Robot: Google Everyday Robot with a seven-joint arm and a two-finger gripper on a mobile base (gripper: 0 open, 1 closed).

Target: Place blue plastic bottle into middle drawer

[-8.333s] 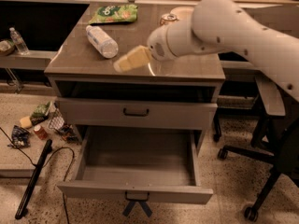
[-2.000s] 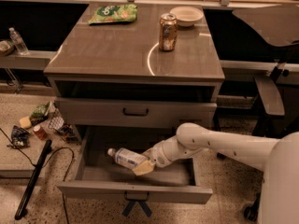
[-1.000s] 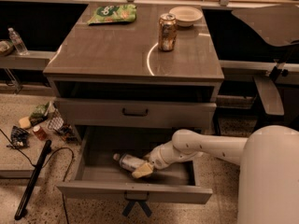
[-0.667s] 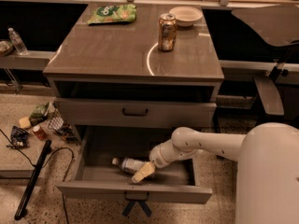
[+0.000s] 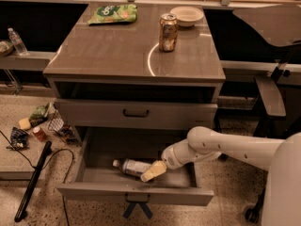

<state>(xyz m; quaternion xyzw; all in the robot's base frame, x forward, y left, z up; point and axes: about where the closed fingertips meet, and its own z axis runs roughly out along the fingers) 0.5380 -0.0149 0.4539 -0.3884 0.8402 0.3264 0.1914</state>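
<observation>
The gripper [image 5: 153,171] was down inside the middle drawer [image 5: 94,192], reaching in from three o'clock on a white arm that bent at the drawer's right side. The drawer stood open at the foot of the grey cabinet [image 5: 117,55], its dark handle with crossed blue tape strips at six o'clock on the front panel. The blue plastic bottle [image 5: 131,165] lay on its side on the drawer floor, near the front wall and about midway across, with its cap toward nine o'clock and its base toward three o'clock. The gripper's pale tip met the bottle at that base end, on the four o'clock side; it was open, not clamped on the bottle. Above, the upper drawer [image 5: 136,113] with the plain black handle was closed. On the cabinet top a soda can [image 5: 168,32] stood upright toward one o'clock, with a pale bowl [image 5: 186,15] just beyond it, again at one o'clock from the can, and a green snack bag [image 5: 113,14] lay at eleven o'clock. A small clear bottle [image 5: 17,41] stood on a ledge at nine o'clock of the cabinet, well apart from it.
</observation>
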